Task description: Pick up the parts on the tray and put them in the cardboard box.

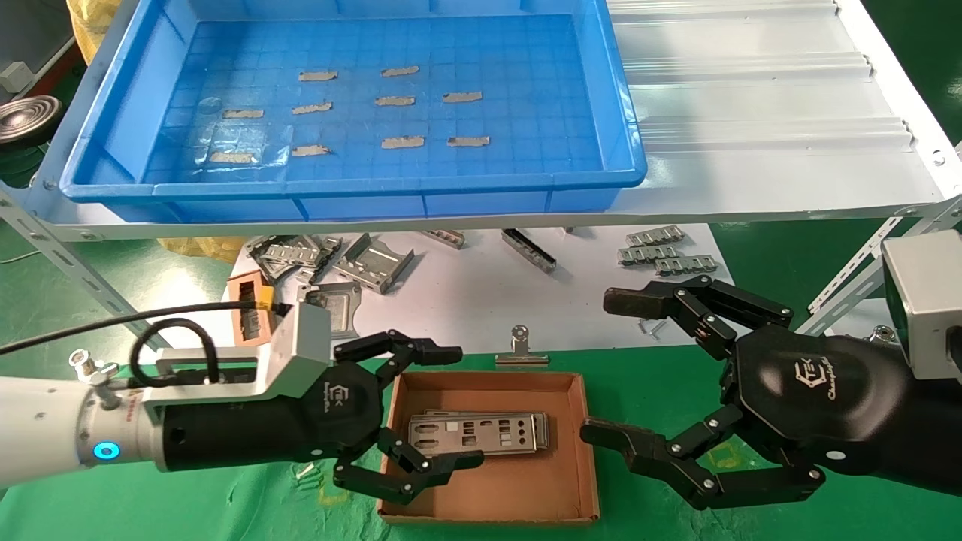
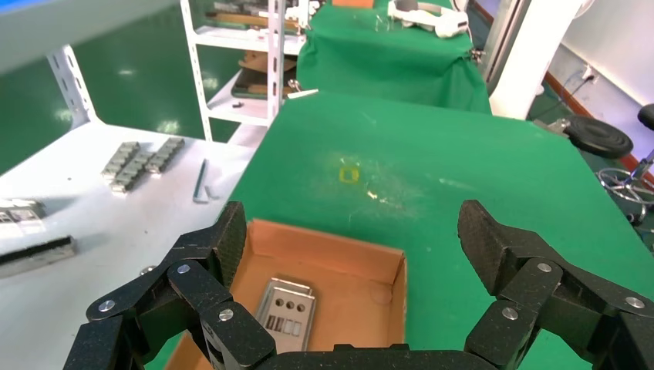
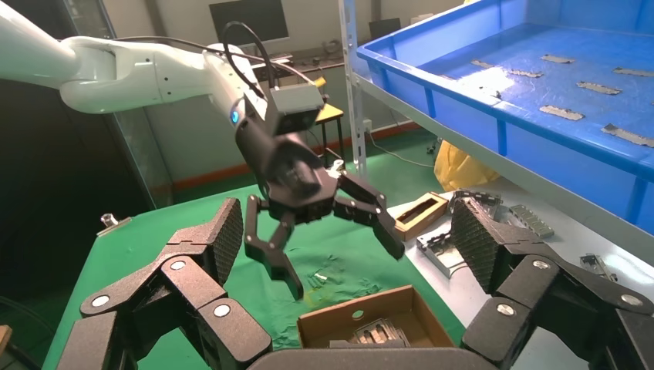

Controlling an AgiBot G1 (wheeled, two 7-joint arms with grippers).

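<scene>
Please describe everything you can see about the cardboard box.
The cardboard box is shallow, brown and roughly square, with low walls and an open top. It sits flat on the green cloth. Silvery punched parts lie stacked inside. The open left gripper hovers over its left edge; the open right gripper is beside it.

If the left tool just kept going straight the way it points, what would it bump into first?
Probably the right tool. The left tool hangs open above the cardboard box, pointing across it towards the other arm. Depth is unclear, so it might slip past.
</scene>
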